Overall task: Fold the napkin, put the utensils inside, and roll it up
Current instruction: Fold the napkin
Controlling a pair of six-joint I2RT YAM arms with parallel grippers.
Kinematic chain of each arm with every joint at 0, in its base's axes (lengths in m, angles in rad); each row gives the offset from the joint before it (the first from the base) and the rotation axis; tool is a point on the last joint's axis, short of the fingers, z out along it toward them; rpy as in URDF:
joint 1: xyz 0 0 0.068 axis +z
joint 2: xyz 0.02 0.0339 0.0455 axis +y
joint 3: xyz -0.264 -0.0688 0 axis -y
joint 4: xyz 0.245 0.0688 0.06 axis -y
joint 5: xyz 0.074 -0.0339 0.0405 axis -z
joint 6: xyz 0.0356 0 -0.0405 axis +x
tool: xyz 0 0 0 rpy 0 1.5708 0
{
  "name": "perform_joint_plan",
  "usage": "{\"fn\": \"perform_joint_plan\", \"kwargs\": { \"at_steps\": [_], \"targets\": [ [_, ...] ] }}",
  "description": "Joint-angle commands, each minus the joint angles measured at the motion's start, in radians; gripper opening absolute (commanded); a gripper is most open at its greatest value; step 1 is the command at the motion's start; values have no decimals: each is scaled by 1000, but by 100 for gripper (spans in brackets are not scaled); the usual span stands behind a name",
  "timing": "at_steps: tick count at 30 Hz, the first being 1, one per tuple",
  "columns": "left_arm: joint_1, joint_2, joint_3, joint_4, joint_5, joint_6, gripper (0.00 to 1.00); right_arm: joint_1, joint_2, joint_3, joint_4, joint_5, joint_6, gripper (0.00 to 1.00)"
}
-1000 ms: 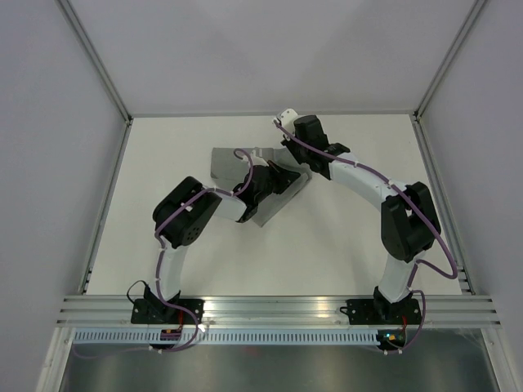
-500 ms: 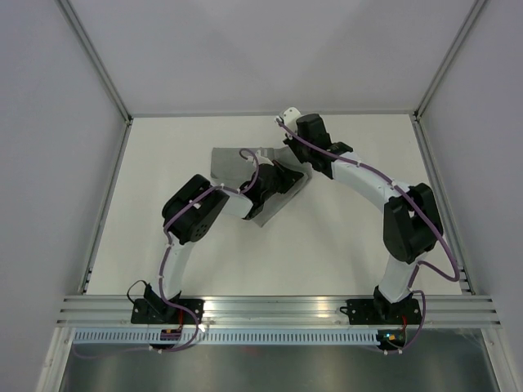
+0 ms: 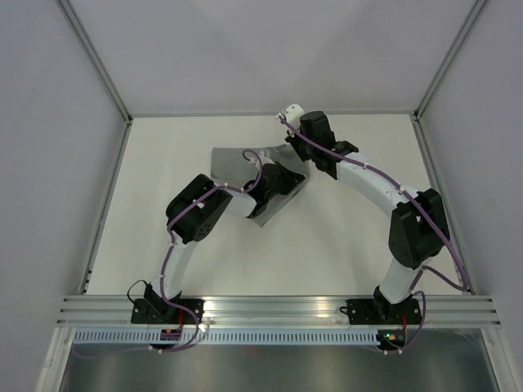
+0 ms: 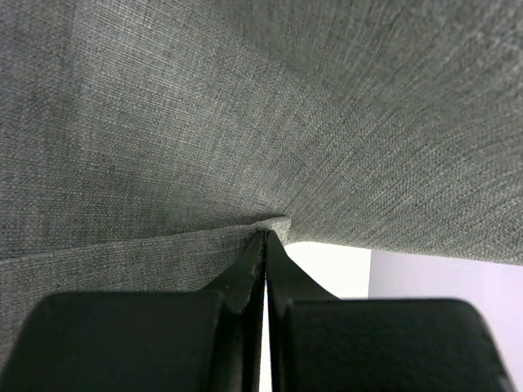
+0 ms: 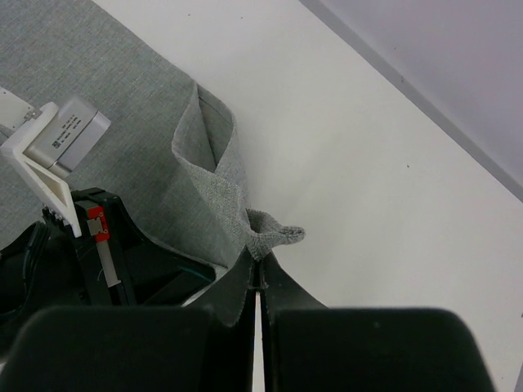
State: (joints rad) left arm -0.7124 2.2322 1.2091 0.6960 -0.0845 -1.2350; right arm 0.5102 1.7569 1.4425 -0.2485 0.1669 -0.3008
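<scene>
The left hand (image 4: 265,237) and right hand (image 5: 258,276) each pinch closed on a napkin (image 3: 230,163) edge at upper centre of the top view; let go with the left hand next, while the right keeps hold

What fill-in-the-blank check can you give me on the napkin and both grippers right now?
1. The napkin is plain ____ in colour.
2. The left gripper is ____ on a pinch of the cloth.
3. The right gripper, clamped on the cloth too, holds a bit of it raised above the ____ table.

Missing words: grey; shut; white.
</scene>
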Motion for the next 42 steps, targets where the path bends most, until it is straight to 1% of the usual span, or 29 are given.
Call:
{"fn": "perform_joint_plan", "kwargs": {
  "at_steps": [1, 5, 13, 21, 24, 29, 35, 36, 39, 42],
  "targets": [
    [-7, 18, 32, -7, -32, -37, 2, -4, -48, 19, -31, -12, 15, 0],
    [-9, 18, 27, 3, -35, -38, 2, -4, -56, 10, -40, -27, 22, 0],
    [-9, -17, -2, 94, -35, -11, 3, -4, -60, -17, -28, -46, 25, 0],
    [-9, -106, -104, 141, -58, 17, 5, -4, -53, -27, -20, -58, 32, 0],
    [-7, -160, -186, 192, -66, 17, 6, -2, -54, -25, -25, -58, 35, 0],
    [-4, -278, -325, 215, -90, 40, 9, -4, -47, -24, -31, -64, 40, 0],
    [-1, -416, -476, 186, -144, 51, 10, -4, -54, -39, -29, -78, 46, 0],
    [2, -462, -518, 181, -149, 52, 10, -4, -56, -42, -29, -84, 46, 0],
    [4, -541, -571, 119, -181, 71, 10, -1, -66, -63, -25, -121, 40, 0],
    [4, -698, -595, 8, -219, 98, 11, 7, -79, -85, -21, -147, 20, 1]
  ]
}}
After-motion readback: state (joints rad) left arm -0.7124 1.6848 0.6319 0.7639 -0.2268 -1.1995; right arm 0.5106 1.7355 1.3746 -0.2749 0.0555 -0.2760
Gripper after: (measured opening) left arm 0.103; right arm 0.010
